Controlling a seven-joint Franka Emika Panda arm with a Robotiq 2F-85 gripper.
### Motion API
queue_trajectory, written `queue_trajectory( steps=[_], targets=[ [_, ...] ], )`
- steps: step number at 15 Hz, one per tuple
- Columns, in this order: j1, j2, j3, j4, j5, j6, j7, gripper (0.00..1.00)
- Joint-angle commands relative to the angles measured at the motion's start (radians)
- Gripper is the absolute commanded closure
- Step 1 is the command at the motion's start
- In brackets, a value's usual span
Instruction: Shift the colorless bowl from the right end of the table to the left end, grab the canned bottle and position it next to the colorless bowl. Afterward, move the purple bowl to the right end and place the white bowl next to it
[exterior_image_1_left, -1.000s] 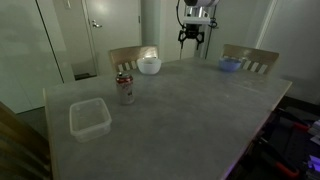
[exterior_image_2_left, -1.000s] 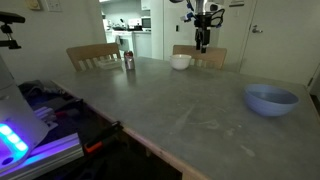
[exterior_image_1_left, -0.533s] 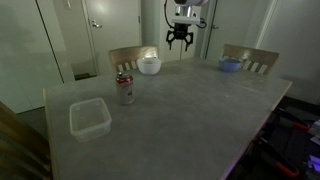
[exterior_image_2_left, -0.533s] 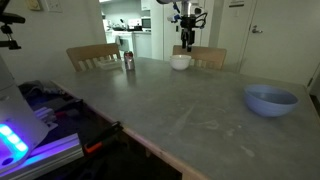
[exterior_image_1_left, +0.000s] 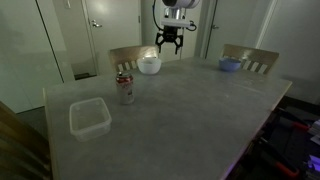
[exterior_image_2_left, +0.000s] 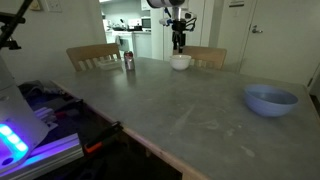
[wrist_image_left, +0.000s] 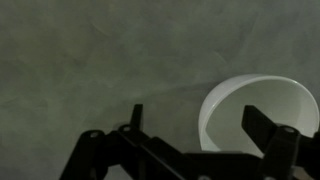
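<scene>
The small round opaque white bowl (exterior_image_1_left: 149, 65) sits at the far edge of the matte grey table (exterior_image_1_left: 190, 110), in the upper middle of the frame, just in front of a wooden chair back (exterior_image_1_left: 125, 57). The black gripper (exterior_image_1_left: 167, 42) hangs above it and slightly to its right, jaws spread wide and holding nothing. In the wrist view the white bowl (wrist_image_left: 255, 108) fills the lower right; one dark finger (wrist_image_left: 270, 128) lies over its hollow and the other is outside the rim. Whether either touches the rim is hard to say in that dim view. The silver can with red markings (exterior_image_1_left: 125, 88) stands upright left of centre, near the white bowl. The clear squarish plastic container (exterior_image_1_left: 88, 118) lies at lower left. The round blue-purple bowl (exterior_image_1_left: 230, 64) rests at upper right, well apart from the rest.
</scene>
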Motion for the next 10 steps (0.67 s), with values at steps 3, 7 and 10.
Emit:
queue_trajectory(
  steps=[3,7,10],
  targets=[
    [0.011,0.131,-0.001,0.156,-0.013,-0.015,-0.008,0.0],
    [0.014,0.197,-0.004,0.231,-0.015,-0.026,-0.007,0.0],
    [0.008,0.233,-0.007,0.262,-0.013,-0.032,-0.006,0.0]
  ],
)
